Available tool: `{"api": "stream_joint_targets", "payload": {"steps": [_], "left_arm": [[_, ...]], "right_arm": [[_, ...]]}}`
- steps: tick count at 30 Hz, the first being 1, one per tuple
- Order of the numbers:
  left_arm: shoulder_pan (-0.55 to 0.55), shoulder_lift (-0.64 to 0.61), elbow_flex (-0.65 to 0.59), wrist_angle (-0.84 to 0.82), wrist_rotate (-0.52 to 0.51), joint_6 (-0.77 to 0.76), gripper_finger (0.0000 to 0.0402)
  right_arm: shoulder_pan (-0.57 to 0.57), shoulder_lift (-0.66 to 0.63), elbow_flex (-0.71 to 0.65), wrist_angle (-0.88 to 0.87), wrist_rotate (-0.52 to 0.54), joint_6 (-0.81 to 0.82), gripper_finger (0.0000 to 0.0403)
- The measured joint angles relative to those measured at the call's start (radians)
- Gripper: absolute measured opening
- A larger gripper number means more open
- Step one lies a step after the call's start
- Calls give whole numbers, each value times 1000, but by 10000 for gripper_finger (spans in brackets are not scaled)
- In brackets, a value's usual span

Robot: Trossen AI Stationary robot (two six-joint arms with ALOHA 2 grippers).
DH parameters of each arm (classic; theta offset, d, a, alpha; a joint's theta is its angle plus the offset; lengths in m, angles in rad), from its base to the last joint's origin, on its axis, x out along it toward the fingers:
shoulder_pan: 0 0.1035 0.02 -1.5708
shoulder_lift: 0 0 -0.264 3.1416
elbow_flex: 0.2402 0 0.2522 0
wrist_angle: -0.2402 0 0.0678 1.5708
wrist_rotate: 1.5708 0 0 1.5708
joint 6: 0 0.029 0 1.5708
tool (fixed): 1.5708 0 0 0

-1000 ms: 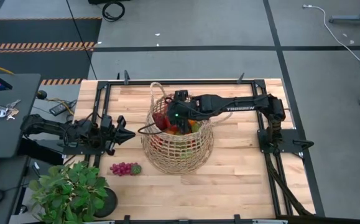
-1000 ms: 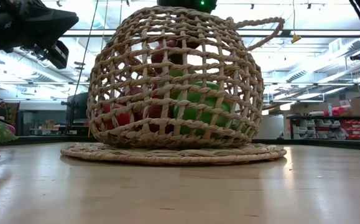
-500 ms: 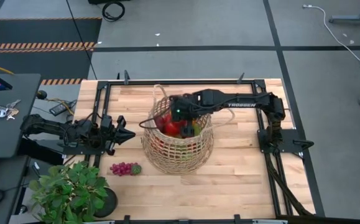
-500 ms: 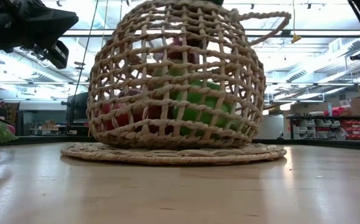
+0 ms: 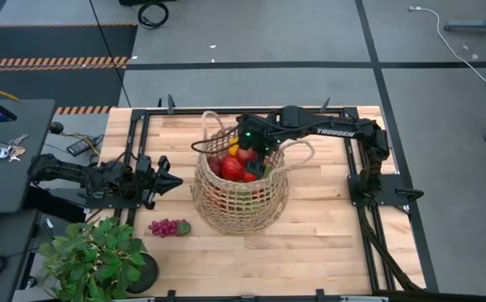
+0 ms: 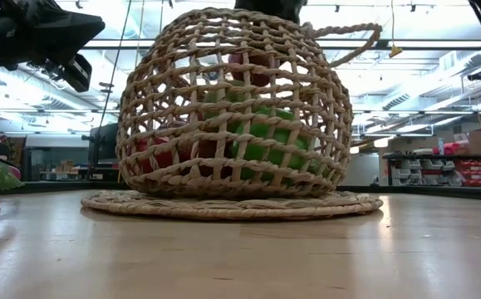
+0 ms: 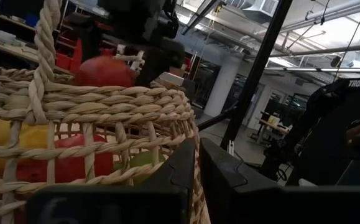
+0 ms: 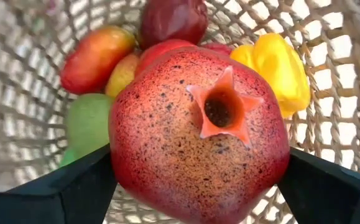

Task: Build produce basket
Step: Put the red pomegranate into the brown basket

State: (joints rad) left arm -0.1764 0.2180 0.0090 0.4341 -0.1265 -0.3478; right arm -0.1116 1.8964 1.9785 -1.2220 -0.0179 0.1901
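From above, the right gripper (image 5: 257, 155) hangs over the basket (image 5: 241, 205), jaws spread wide around a pomegranate (image 5: 232, 168). Grapes (image 5: 168, 226) lie near the narrow-shut left gripper (image 5: 171, 181), beside a plant (image 5: 91, 256). The right wrist view shows a pepper (image 8: 283, 68) beneath. The low view shows the wooden table (image 6: 240, 257).

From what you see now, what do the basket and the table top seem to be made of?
The basket: probably woven straw or seagrass, matte tan, with twisted strands in an open weave. The table top: seemingly pale wood, with visible plank seams and a slight sheen.
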Motion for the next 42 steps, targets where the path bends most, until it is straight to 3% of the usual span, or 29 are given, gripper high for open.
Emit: {"api": "stream_joint_targets", "payload": {"steps": [14,18,24,28,32,35,42], "left_arm": [[0,0,0,5,0,0,28],[0,-1,0,89,-2,-211,35],[1,-1,0,240,-82,-412,32],[1,-1,0,329,-178,-429,28],[1,-1,0,446,-270,-415,33],[0,-1,0,498,-285,-401,37],[0,4,0,476,-334,-453,38]], "right_arm": [[3,-96,0,36,21,25,399],[-19,-99,0,40,-58,-69,398],[-63,-99,0,99,-143,-190,398],[-84,-101,-31,184,-193,-251,398],[-107,-100,-61,192,-194,-236,398],[-117,-98,-69,185,-185,-234,398],[-118,-99,-69,285,-184,-105,398]]}}
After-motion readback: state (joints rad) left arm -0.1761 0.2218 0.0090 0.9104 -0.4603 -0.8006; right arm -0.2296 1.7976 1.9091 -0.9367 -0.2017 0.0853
